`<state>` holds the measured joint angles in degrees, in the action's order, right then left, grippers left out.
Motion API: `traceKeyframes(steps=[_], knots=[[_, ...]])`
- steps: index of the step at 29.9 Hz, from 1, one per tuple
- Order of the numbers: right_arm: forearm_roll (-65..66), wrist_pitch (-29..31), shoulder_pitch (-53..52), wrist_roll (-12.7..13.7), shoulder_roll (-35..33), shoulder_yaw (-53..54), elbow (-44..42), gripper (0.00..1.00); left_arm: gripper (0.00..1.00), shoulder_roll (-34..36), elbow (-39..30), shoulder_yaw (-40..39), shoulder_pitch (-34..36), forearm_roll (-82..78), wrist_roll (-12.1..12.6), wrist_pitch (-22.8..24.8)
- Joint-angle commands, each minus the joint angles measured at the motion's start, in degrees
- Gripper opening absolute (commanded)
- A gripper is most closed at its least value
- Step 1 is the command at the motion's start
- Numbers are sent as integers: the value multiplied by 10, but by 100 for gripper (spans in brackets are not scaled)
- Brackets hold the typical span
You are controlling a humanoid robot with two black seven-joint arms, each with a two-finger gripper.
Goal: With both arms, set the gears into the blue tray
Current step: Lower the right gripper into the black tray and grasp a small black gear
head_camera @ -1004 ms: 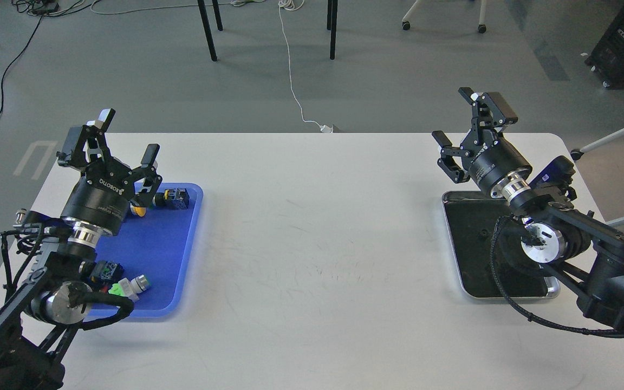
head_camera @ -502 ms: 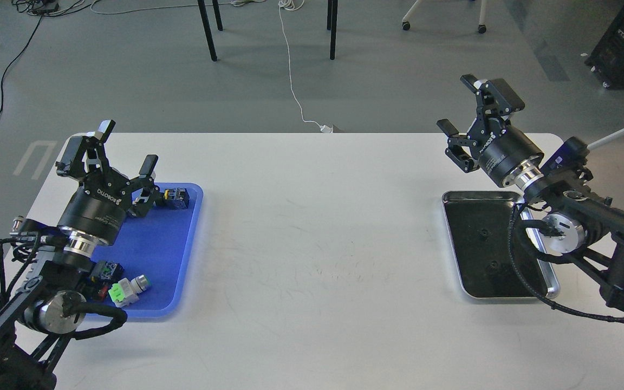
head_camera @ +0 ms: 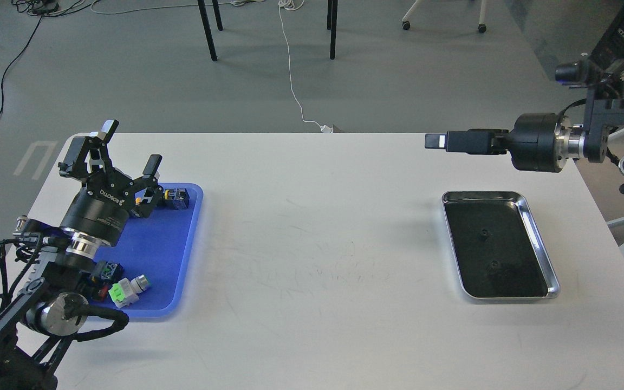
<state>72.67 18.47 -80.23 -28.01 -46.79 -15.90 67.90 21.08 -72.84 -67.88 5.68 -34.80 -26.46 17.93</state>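
Head view: left black two-finger gripper (head_camera: 122, 149) is hovering, fingers spread wide, over the shallow bright-blue plastic tray's (head_camera: 182, 254) far end at the white worktop's (head_camera: 312, 244) left edge. Right black gripper (head_camera: 435, 141) is held up side-on over the far end of the silver metal tray (head_camera: 534, 233); its spread is undeterminable. Nothing is sitting inside that tray.

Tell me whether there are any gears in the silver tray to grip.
The silver tray looks empty, so there are no gears in it to grip. Their low profile on the dark floor may make them slip from the fingers.
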Motion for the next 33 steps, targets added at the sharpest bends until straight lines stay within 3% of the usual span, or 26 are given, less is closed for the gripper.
traceKeyframes(steps=[1, 6, 15, 21, 33], knots=[[104, 0, -53, 0, 4, -87, -2, 98, 98, 3, -14, -1, -5, -1, -1, -1], [211, -3, -72, 0, 32, -157, -25, 96, 98, 5, -23, -1, -8, -1, -1, -1], [209, -55, -23, 0, 147, -231, -153, 87, 98, 15, -30, -1, -11, -3, -1, -1], [203, -59, 12, 0, 172, -240, -183, 79, 98, 19, -37, -1, -16, -3, -1, -3], [190, -60, 47, 0, 180, -240, -207, 77, 98, 20, -39, -3, -21, -4, -1, -3]])
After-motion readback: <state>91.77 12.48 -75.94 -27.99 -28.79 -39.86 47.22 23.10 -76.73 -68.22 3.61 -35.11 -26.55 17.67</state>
